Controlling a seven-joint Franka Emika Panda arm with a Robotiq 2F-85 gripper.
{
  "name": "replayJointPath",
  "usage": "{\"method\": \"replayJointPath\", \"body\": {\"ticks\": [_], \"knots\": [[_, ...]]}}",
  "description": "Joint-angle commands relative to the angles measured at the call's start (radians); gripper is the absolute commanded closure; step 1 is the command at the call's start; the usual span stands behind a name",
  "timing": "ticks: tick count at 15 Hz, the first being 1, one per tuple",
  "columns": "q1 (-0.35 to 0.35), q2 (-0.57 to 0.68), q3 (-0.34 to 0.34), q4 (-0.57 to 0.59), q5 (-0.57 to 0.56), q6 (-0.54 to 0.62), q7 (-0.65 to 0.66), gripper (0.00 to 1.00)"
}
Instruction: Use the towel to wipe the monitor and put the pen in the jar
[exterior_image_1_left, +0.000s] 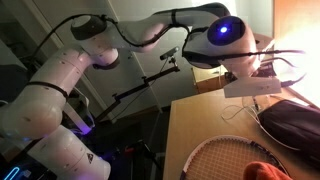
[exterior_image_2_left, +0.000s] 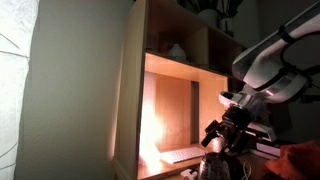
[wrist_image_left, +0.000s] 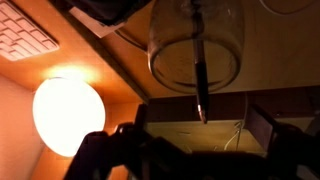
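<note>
The pincer (wrist_image_left: 186, 138) hangs open in the wrist view, its two dark jaws standing well apart with nothing clamped between them. Just beyond, the pen (wrist_image_left: 200, 85) stands in the glass jar (wrist_image_left: 165, 45), its shaft passing through the mouth and its near end poking out toward the jaws. By the look of it, that half of the task is as good as done.

The danger lies in that protruding end. It sits between the open jaws, so any sideways drift on the way out could catch it, lever the pen over the rim or tip the jar, which looks light and easily shoved. A straight pull-back would be the safer line.

Farther out, a keyboard (wrist_image_left: 22, 30) lies beside the jar and a bright lamp (wrist_image_left: 68, 115) glares close by. The glare washes out edges and makes gaps hard to judge. In an exterior view the wrist works in front of a lit cupboard (exterior_image_2_left: 135, 90), so its walls could be struck on a wide swing.

The towel I cannot pick out for certain; an orange cloth (exterior_image_1_left: 265, 172) at the table's edge may be it.
</note>
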Motion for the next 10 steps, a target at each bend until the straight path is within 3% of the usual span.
{"method": "replayJointPath", "body": {"ticks": [1,8,9,10], "knots": [[0.083,0.01,-0.085,-0.081,0.018,-0.031,-0.085,0.0],[0.259,0.0,-0.206,-0.222,0.061,0.03,-0.164,0.0],[0.208,-0.01,-0.183,-0.168,0.037,0.003,-0.119,0.0],[0.229,-0.009,-0.193,-0.185,0.038,0.007,-0.119,0.0]]}}
